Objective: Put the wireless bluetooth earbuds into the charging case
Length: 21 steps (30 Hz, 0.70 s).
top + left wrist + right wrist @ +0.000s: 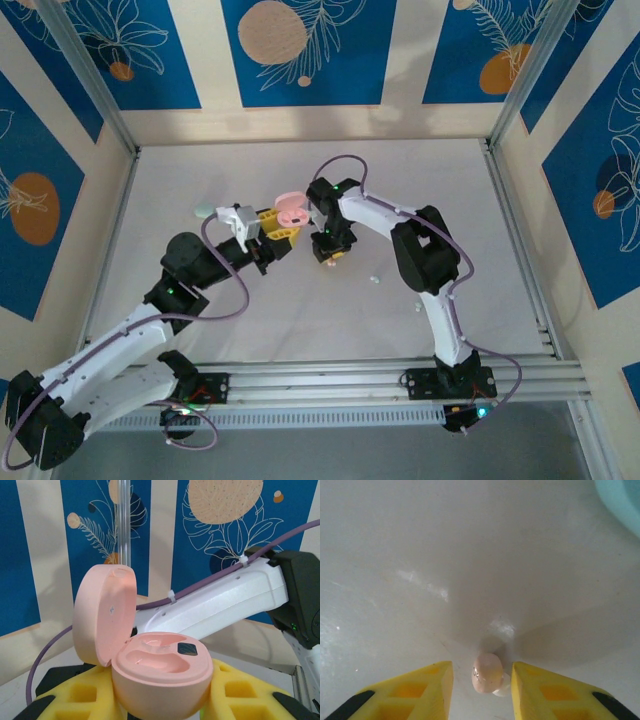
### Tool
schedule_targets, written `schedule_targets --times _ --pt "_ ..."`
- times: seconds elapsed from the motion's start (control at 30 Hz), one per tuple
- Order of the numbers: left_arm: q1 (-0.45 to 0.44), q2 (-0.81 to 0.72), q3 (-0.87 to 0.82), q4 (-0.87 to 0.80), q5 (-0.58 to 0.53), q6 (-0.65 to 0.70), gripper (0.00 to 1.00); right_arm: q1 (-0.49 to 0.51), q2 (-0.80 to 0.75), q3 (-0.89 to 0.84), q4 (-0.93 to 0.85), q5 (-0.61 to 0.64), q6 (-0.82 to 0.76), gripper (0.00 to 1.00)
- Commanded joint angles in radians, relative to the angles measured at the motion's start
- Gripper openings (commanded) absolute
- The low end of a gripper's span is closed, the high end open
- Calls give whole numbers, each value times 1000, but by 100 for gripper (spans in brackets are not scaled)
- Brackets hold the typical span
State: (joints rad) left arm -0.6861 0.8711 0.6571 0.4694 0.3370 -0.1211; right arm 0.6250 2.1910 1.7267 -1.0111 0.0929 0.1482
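Right tool (481,667), part-spread, straddles pinkish earbud (486,672), seemingly untouched.

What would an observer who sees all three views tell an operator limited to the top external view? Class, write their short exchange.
Operator: Is the pink charging case in the left gripper open?
Observer: Yes; the left wrist view shows its lid hinged up and no earbud in either well.
Operator: What lies under the right gripper?
Observer: A pinkish earbud lies between its open yellow fingers, touching neither.
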Motion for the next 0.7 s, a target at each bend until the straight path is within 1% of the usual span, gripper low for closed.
schedule_targets --times 0.0,0.17,0.67 --pt "-13 -24 4 3 -16 7 32 6 26 42 -43 34 -25 36" --pt "-13 -23 4 2 -15 8 32 9 52 69 -63 33 -37 33" --pt "-12 -21 0 5 -18 5 32 24 89 87 -111 21 -33 30"
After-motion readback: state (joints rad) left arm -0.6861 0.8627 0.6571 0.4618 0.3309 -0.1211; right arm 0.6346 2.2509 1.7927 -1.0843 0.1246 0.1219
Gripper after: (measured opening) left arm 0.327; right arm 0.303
